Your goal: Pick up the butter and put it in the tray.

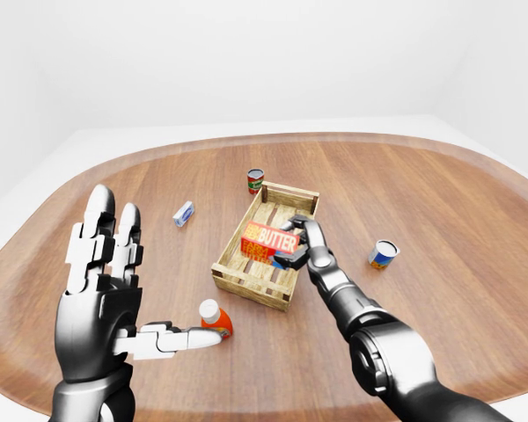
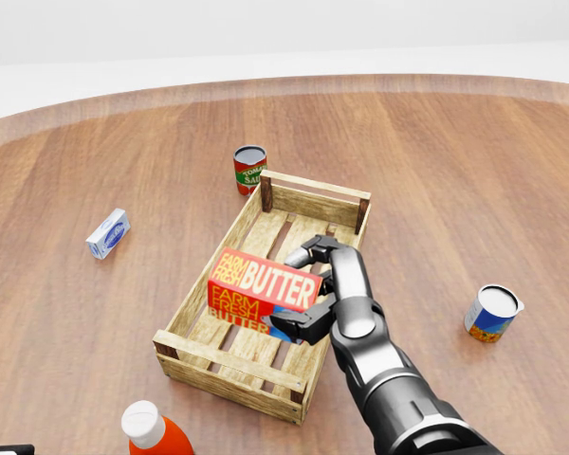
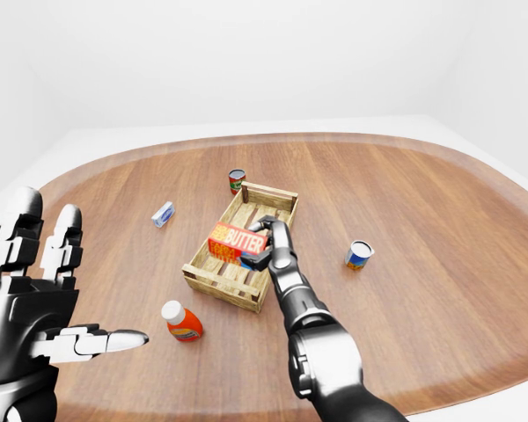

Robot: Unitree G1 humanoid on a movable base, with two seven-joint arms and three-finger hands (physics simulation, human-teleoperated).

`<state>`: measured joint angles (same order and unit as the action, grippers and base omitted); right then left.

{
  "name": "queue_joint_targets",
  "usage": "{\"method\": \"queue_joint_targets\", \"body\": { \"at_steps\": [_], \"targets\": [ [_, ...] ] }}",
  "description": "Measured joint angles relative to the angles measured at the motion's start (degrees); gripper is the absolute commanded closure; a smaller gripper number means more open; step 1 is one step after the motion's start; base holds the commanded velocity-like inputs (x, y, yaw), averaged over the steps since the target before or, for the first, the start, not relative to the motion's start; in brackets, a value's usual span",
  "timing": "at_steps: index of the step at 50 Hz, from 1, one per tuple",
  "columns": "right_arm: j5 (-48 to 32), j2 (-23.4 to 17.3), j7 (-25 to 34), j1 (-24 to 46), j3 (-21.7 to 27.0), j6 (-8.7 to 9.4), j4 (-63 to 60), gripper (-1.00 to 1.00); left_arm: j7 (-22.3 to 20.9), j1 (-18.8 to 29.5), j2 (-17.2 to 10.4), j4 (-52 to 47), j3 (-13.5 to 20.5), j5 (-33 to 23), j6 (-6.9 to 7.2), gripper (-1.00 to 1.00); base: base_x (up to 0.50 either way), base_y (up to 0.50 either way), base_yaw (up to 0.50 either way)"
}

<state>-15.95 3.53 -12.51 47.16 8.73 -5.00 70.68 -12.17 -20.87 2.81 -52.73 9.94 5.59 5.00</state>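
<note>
- The right hand (image 2: 313, 289) reaches into the wooden tray (image 2: 318, 197) with its fingers clamped on the butter (image 2: 264, 292) — one above the box's right end, one below it
- The butter is held over the tray's slats, left of the hand, tilted; a red-and-orange carton, "BUTTER" in white
- The left hand (image 1: 106, 290) stands raised, fingers spread, holding nothing; an orange bottle (image 1: 216, 319) lies just beside its thumb in the left-eye view
</note>
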Motion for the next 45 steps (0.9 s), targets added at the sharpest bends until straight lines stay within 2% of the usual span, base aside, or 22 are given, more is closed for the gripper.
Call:
{"method": "queue_joint_targets", "body": {
  "at_steps": [45],
  "targets": [
    [-1.9, 0.3, -0.7, -2.3, 1.9, 0.0, 0.4, 1.0, -0.4, -0.2, 0.1, -0.5, 0.5, 0.4, 0.0, -1.0, 0.0, 0.0, 0.0]
  ]
}}
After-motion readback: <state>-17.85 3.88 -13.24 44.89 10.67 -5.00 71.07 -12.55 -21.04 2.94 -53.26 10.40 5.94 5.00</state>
